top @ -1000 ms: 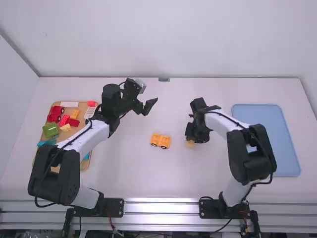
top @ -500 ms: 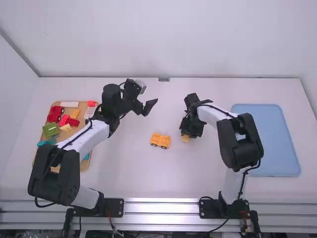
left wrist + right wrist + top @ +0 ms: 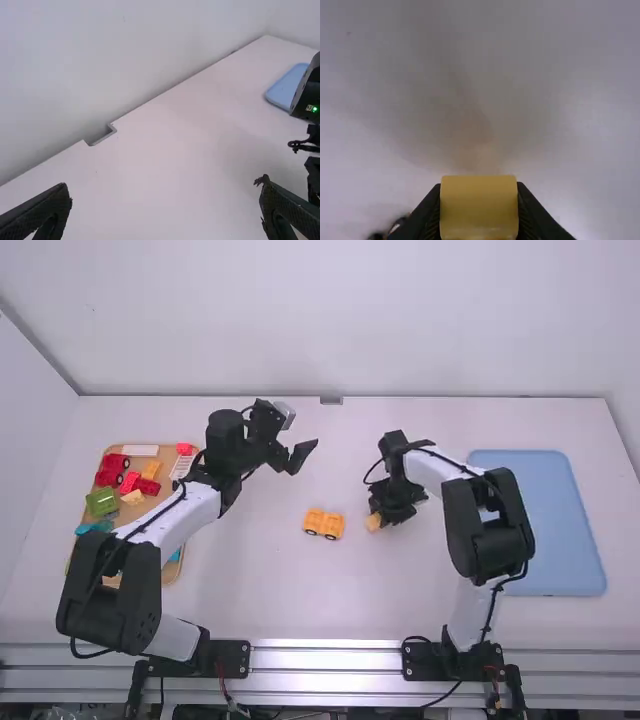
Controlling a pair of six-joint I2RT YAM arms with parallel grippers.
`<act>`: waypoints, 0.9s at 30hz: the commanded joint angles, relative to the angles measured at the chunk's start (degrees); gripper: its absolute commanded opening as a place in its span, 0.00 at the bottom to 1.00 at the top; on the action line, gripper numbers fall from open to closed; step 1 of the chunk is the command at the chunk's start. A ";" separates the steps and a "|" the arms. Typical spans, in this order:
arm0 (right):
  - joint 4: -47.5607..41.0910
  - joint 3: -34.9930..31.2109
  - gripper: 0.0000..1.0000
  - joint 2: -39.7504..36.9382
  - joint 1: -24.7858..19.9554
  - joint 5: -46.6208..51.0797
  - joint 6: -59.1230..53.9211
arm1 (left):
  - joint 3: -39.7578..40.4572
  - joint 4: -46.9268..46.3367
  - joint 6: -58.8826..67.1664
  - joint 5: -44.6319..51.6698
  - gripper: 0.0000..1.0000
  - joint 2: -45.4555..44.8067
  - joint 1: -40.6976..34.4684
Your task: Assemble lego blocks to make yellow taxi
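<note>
Bright, diffuse light; soft-edged shadows.

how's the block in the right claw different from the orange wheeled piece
The block is held in the right claw; the wheeled piece stands on the table. The block is paler yellow, the wheeled piece more orange. The wheeled piece shows dark wheels, the block's face looks plain. Both are toy pieces.

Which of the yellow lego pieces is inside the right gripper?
The yellow block, held between the fingers of the right gripper. The wheeled yellow piece stands on the table, and the others lie in the brown tray.
</note>
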 commanded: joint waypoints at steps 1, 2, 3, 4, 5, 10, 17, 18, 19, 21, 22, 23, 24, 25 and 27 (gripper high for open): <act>-0.28 0.90 0.00 0.42 0.59 -0.11 7.65 | -0.42 -0.07 0.46 0.22 0.99 -0.07 -0.20; -0.20 0.92 0.00 0.42 0.81 0.22 8.04 | -0.42 -0.13 0.46 0.24 0.99 -0.07 -0.20; -0.04 0.90 0.00 0.42 0.81 0.66 8.76 | -0.42 -0.17 0.46 0.24 0.99 -0.07 -0.20; -0.13 0.90 0.00 0.42 0.63 1.36 10.23 | -0.42 -0.26 0.48 0.26 0.99 -0.07 -0.22; -0.31 0.90 0.00 0.42 0.66 1.60 11.78 | -0.42 -0.35 0.46 0.20 0.99 -0.07 -0.22; -0.63 0.81 0.00 0.42 0.66 1.55 15.15 | -0.42 -0.50 0.46 0.24 0.99 -0.07 -0.22; 4.76 -2.91 0.02 0.42 1.42 1.33 20.48 | -0.42 -0.55 0.48 0.09 0.99 -0.07 -0.22; 4.94 -3.21 0.02 0.42 1.07 1.20 20.52 | -0.42 -0.57 0.46 0.09 0.99 -0.07 -0.20; 4.57 -3.21 0.04 0.42 0.55 0.83 20.48 | -0.42 -0.55 0.46 0.09 0.99 -0.07 -0.22; 3.96 -3.21 0.08 0.42 -0.07 0.15 20.48 | -0.42 -0.57 0.46 0.07 0.99 -0.07 -0.22; 3.43 -3.21 0.10 0.42 -0.37 -0.44 20.46 | -0.42 -0.59 0.48 0.07 0.99 -0.07 -0.22; 2.91 -3.21 0.12 0.42 -0.61 -0.72 20.55 | -0.42 -0.59 0.46 0.09 0.99 -0.07 -0.22; 2.62 -3.21 0.15 0.42 -0.94 -0.85 20.72 | -0.42 -0.59 0.44 0.09 0.99 -0.07 -0.22; 2.51 -3.21 0.17 0.42 -1.16 -0.79 20.68 | -0.42 -0.59 0.46 0.09 0.99 -0.07 -0.20; 2.67 -3.21 0.23 0.42 -1.27 -0.83 20.65 | -0.42 -0.59 0.48 0.24 0.99 -0.07 -0.22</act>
